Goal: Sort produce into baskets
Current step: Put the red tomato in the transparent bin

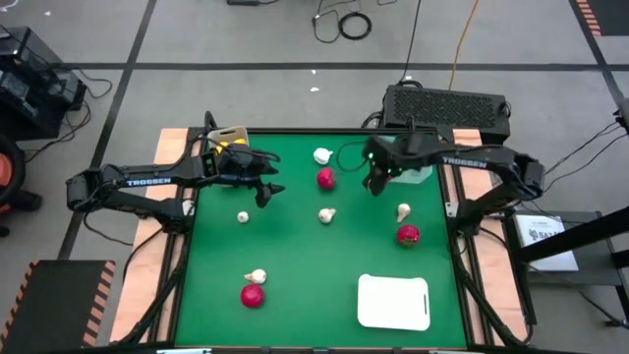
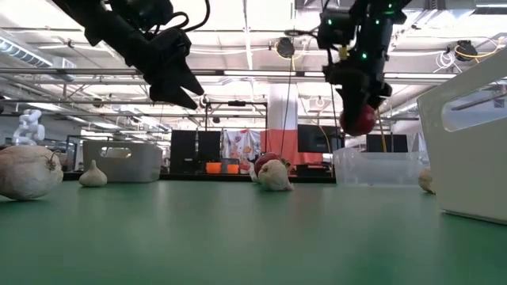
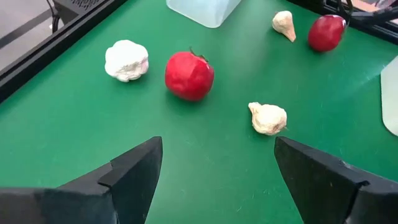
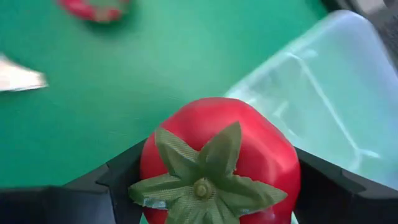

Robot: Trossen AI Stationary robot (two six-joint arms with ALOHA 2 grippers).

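**Right gripper carrying a red fruit beside the clear bin**

The right gripper [image 1: 375, 183] is hanging above the upper right of the green table [image 1: 295, 256], its fingers clamped on a red fruit with a green leafy cap [image 4: 219, 163]. The clear bin [image 4: 323, 99] is lying just beside it (the low view shows the fruit [image 2: 358, 120] raised above that bin's rim).

The left gripper [image 1: 263, 189] is hovering over the upper left of the mat, fingers spread wide and grasping nothing. Ahead of it, in its wrist view, a white bulb [image 3: 127, 60], a red fruit on the mat [image 3: 189, 75] and a smaller garlic piece [image 3: 268, 118] are sitting near one another without touching.

Elsewhere in the overhead frame, a red fruit [image 1: 407, 235] is lying at centre right, another [image 1: 253, 295] at lower left with a garlic bulb [image 1: 257, 277] just above it. The flat white tray [image 1: 394, 301] is sitting at lower right.
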